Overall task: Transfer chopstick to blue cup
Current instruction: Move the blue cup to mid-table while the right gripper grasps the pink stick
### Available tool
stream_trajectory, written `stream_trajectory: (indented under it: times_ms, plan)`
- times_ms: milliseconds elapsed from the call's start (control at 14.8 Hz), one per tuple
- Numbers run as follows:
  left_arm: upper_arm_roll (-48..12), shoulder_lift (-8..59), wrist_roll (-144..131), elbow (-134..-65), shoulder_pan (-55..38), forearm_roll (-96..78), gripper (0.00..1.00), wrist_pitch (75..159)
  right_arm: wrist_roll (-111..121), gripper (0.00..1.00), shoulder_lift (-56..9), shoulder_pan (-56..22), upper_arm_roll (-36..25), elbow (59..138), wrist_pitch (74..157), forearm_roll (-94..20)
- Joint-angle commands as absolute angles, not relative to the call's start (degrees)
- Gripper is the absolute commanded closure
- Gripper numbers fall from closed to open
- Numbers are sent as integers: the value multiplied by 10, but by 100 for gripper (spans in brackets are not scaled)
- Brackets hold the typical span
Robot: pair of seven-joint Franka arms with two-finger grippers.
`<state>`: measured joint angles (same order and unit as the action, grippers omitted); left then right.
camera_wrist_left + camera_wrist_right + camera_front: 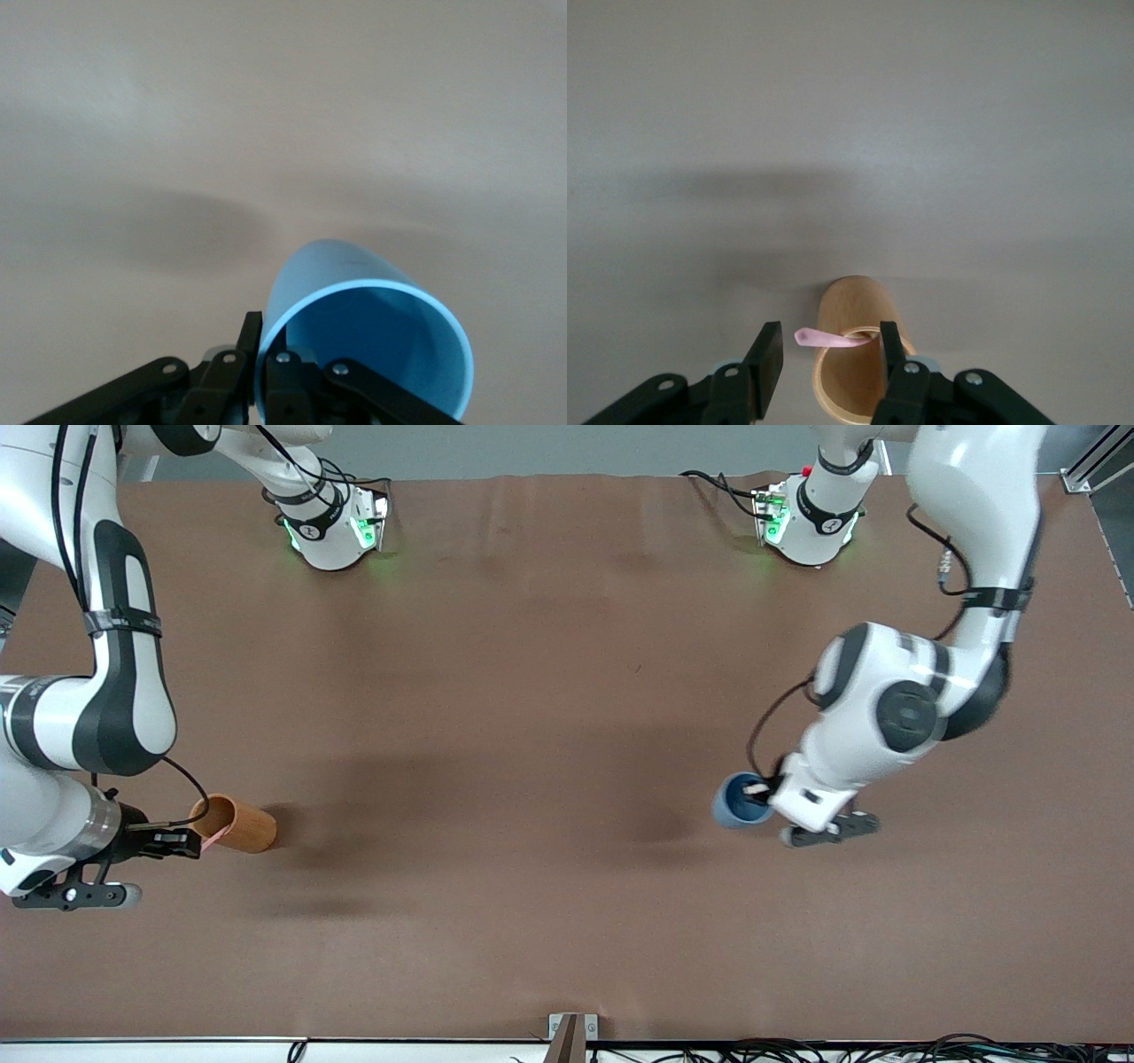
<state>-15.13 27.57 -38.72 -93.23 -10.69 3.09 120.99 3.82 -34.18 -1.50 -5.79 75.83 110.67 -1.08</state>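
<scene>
Left gripper (259,354) pinches blue cup (372,336) rim; right gripper (828,350) (perhaps untouching) straddles chopstick (824,338).

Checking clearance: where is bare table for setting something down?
The wide stretch between the orange cup and blue cup is bare, as is the strip toward the front camera. It is crowded at each cup, where an end effector works.

Even overhead light, soft shadows pooling on the table (549,691). Both wrist views look hazy, washed pale, slightly blurred.
</scene>
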Motion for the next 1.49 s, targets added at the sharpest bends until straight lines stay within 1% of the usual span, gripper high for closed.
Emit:
stream_trajectory:
  times_ms: [0,135,338,473,676,878,946,1014,1081,1149,1216,1284,1351,1419]
  plan:
    - [-193,355,-544,-860,-148,96,100,1199,40,60,-348,-15,-60,763,1107,-26]
    - [-203,390,-611,-823,-183,102,100,1200,41,65,-351,-10,-60,763,1127,-28]
    - [-202,416,-667,-816,-226,103,100,1229,40,71,-353,-10,-60,772,1128,-28]
    - [-202,422,-692,-817,-236,113,100,1240,41,82,-352,-9,-60,776,1127,-28]
    - [-203,436,-708,-819,-247,124,100,1259,41,85,-352,-11,-60,785,1121,-28]
    - [-203,443,-731,-820,-247,144,99,1273,41,95,-345,-16,-60,786,1120,-27]
    - [-203,445,-731,-822,-247,145,99,1277,43,97,-339,-17,-60,786,1120,-26]
    - [-203,451,-732,-822,-247,146,98,1288,47,97,-325,-17,-60,785,1120,-21]
    - [-203,453,-732,-822,-247,146,95,1292,47,98,-309,-17,-60,785,1120,-18]
    - [-203,454,-732,-823,-247,146,86,1293,47,98,-289,-17,-60,785,1113,-18]
    - [-204,452,-732,-823,-246,144,60,1292,47,98,-268,-16,-59,785,1089,-18]
    - [-204,447,-730,-823,-244,144,23,1290,44,97,-246,-18,-58,785,1069,-18]
    - [-205,437,-728,-824,-241,145,0,1282,43,97,-226,-20,-55,785,1060,-18]
    - [-207,423,-724,-824,-236,146,0,1261,43,96,-208,-22,-54,786,1056,-18]
